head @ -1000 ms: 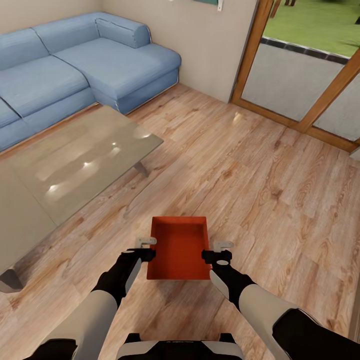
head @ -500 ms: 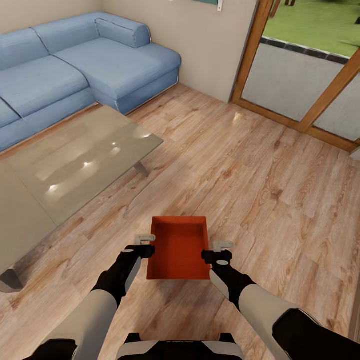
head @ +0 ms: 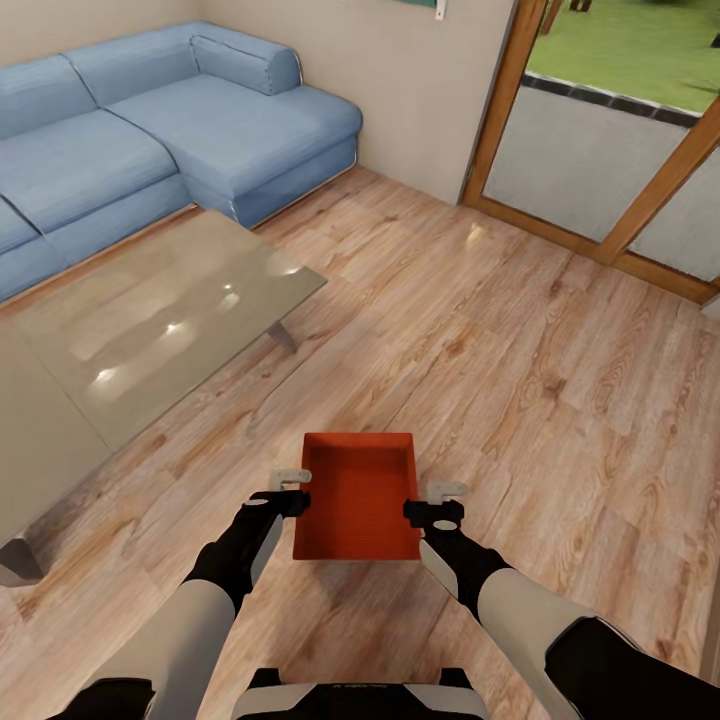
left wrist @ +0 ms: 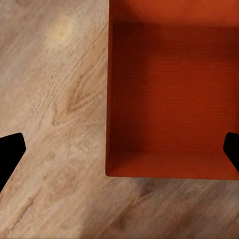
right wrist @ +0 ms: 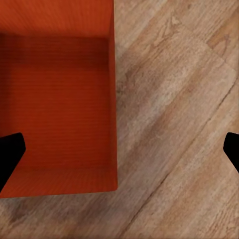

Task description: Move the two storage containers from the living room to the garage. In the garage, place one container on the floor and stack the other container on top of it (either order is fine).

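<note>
One orange-red open-top storage container [head: 360, 495] sits empty on the light wood plank floor of the living room, just in front of me. My left gripper [head: 298, 492] is open and straddles the container's left wall [left wrist: 108, 99], one dark finger [left wrist: 10, 154] outside and one over the inside. On the opposite side my right gripper [head: 422, 503] is also open, astride the right wall [right wrist: 113, 99], with a fingertip [right wrist: 231, 149] over bare floor. Neither gripper is closed on the walls. In the wrist views the container [left wrist: 172, 89] [right wrist: 55, 99] shows from straight above.
A glass coffee table [head: 150, 330] stands at the left, with a blue corner sofa [head: 170, 130] behind it. Wood-framed glass doors [head: 600, 150] are at the far right. Open plank floor [head: 500, 360] lies ahead and to the right.
The left gripper has edged very slightly forward along the container's left wall. The container and the right arm have not moved.
</note>
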Tool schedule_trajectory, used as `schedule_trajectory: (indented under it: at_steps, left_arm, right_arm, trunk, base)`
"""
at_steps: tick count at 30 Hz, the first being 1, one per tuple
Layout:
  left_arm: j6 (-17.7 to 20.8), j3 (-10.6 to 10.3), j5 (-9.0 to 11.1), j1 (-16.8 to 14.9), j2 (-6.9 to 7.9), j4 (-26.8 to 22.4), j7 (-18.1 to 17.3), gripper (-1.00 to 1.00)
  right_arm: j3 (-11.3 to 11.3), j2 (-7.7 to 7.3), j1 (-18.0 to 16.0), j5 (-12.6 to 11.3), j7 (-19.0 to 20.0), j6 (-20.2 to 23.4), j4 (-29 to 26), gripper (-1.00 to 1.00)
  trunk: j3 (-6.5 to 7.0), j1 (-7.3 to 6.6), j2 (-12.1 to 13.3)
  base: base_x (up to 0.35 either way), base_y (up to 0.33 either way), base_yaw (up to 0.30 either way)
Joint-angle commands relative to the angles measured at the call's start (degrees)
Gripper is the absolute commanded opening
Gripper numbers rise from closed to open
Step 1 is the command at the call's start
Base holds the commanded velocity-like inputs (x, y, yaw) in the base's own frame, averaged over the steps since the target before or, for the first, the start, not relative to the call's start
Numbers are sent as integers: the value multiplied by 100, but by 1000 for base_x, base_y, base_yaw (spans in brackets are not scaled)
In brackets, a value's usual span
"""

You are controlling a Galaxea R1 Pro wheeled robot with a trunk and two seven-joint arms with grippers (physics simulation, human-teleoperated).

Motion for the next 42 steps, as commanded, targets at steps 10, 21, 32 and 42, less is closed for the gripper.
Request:
schedule_trajectory:
  at_steps: [10, 21, 32, 42]
  left_arm:
    - [33, 19, -48, -1, 11, -9, -39, 100]
    - [31, 14, -43, -1, 11, 0, -30, 100]
    - [32, 15, -51, -1, 5, 8, -30, 100]
    - [32, 17, -52, -1, 8, 33, -27, 100]
  right_arm:
    - [57, -10, -4, -56, -30, -9, -1, 100]
    - [58, -10, -4, -47, -22, -4, -1, 100]
    - [58, -10, -4, -49, -22, -5, -1, 100]
    - [58, -10, -4, -52, -22, -8, -1, 100]
  trunk:
    - [-130, 155, -286]
    - [-327, 397, -727]
    - [-525, 638, -1168]
    - [-704, 858, -1569]
  base:
    - [0, 0, 0]
    - [0, 0, 0]
    - [0, 0, 0]
    - [0, 0, 0]
